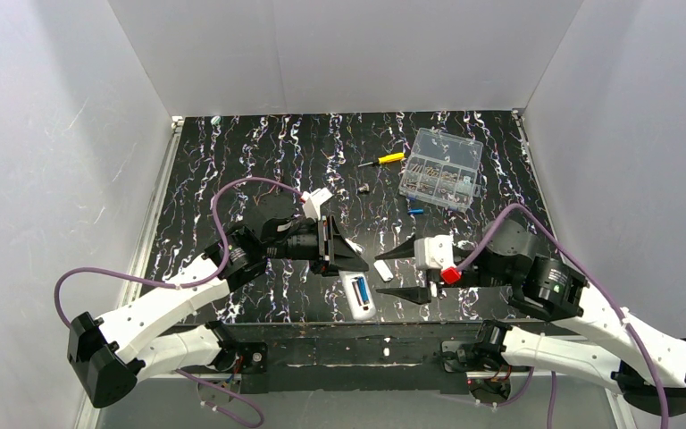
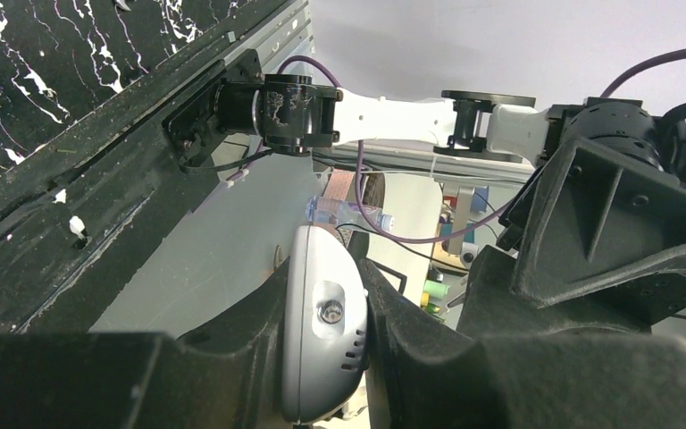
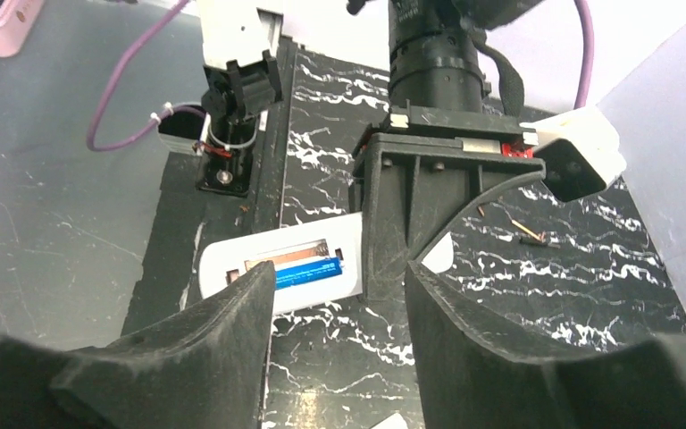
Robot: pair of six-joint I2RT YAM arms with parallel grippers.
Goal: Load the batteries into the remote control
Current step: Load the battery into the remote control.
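The remote control [image 1: 360, 297] was held back-up in the air near the table's [image 1: 232, 161] front edge. Its long axis ran near to far, with one blue battery [image 3: 307, 273] seated lengthwise in its open bay. The left gripper [image 2: 326, 313] was clamped on the remote's far end, the right gripper [image 1: 390, 274] hung just beside it with fingers spread wide, and a second battery [image 1: 415, 212] lay loose near the clear box [image 1: 442, 168].

The remote control [image 1: 365, 307] is held by the left gripper above the bench [image 1: 232, 161] near its front edge, one battery [image 1: 359, 290] in its open compartment. A second battery [image 1: 416, 212] lies behind and to the right of the remote control, just in front of the compartment box [image 1: 442, 168]; the screwdriver [image 1: 384, 160] lies well behind the remote control, left of that box.
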